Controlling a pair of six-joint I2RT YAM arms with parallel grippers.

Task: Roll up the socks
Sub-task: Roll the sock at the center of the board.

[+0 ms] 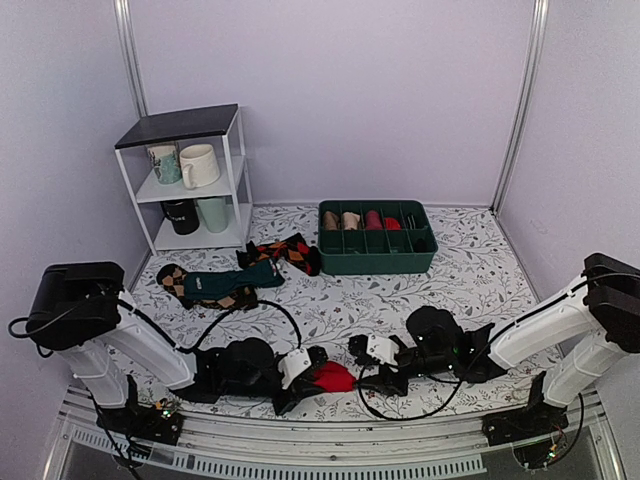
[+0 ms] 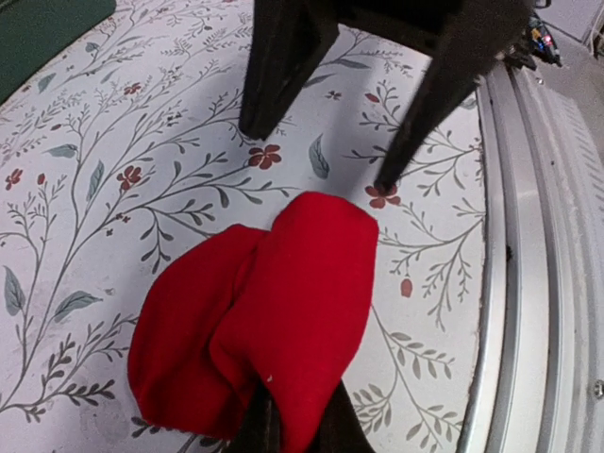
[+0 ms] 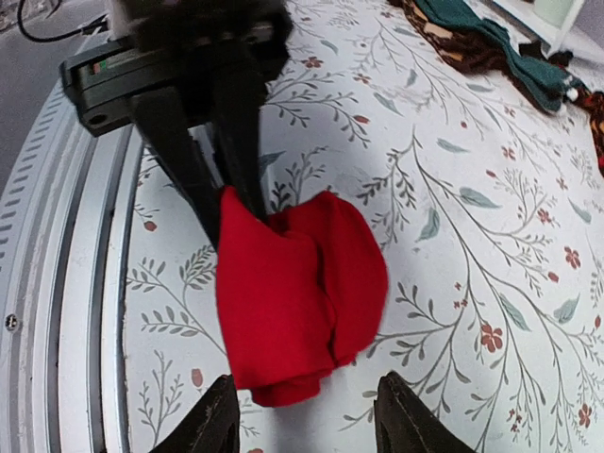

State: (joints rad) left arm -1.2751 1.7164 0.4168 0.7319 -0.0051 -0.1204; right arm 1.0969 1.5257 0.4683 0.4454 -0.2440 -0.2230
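The red socks (image 1: 333, 377) lie as a folded bundle on the floral tablecloth near the front edge, between the two arms. My left gripper (image 1: 303, 386) is shut on the bundle's near end; in the left wrist view the red fabric (image 2: 274, 311) covers its fingertips (image 2: 293, 429). My right gripper (image 1: 366, 376) is open, and its fingers (image 3: 219, 420) straddle the bundle's other end (image 3: 293, 293) without touching it. The right wrist view shows the left gripper (image 3: 236, 212) pinching the fabric. The left wrist view shows the right gripper (image 2: 319, 159) spread beyond the socks.
A green divided box (image 1: 378, 262) holding rolled socks stands at the back middle. A dark teal sock (image 1: 232, 283) and orange-and-black argyle socks (image 1: 290, 253) lie back left. A white shelf (image 1: 190, 180) with mugs stands behind them. A metal rail (image 1: 330, 440) runs along the near edge.
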